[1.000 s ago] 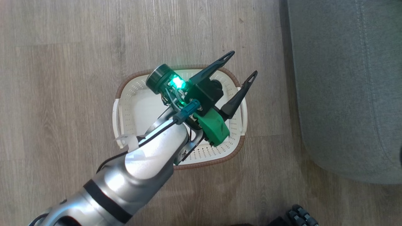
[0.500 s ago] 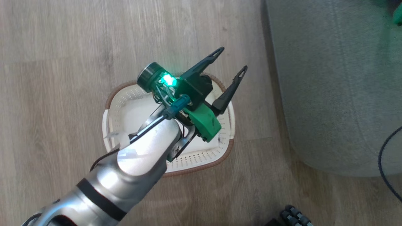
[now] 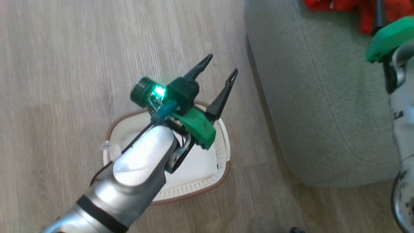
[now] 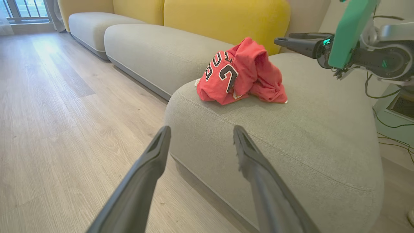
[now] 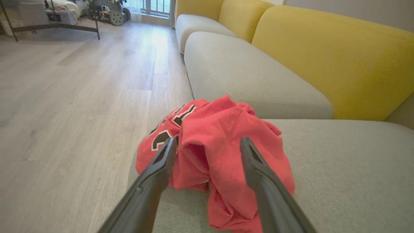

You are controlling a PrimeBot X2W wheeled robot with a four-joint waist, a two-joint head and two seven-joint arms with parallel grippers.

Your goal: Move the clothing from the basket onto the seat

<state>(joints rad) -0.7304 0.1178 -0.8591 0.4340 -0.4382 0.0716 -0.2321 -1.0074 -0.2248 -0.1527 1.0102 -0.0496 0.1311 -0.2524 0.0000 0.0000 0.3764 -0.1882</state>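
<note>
- Hanging above the basket (image 3: pixel 194 186) in the head view, the left claw (image 3: pixel 220 65) is holding its two long dark fingers wide apart. Their tips are reaching past the basket's far rim over the wooden floor (image 3: pixel 64 64).
- The basket is standing on the floor just beside the seat (image 3: pixel 310 113). Its brown braided rim and perforated white wall are showing around the silver forearm (image 3: pixel 142 161), and its bare white bottom is showing beneath the wrist.
- In the left wrist view the spread fingers are pointing at the rounded front corner of the grey-green seat, where a stitched seam is running along the edge.
- The clothing (image 4: pixel 241 74) is lying on top of the seat as one crumpled red heap, near the front edge. Black numerals edged in white are showing on the side toward the open floor, and a plainer red fold is bunching up over them.
- The right claw (image 5: pixel 208 140) is hovering close over the heap with its fingers standing apart and red cloth showing between them. Whether they are touching the fabric I cannot tell.
- Behind the seat, yellow back cushions (image 5: pixel 339 64) are lining the sofa, and more grey cushions (image 4: pixel 161 55) are stretching away toward a window (image 4: pixel 26 9).
</note>
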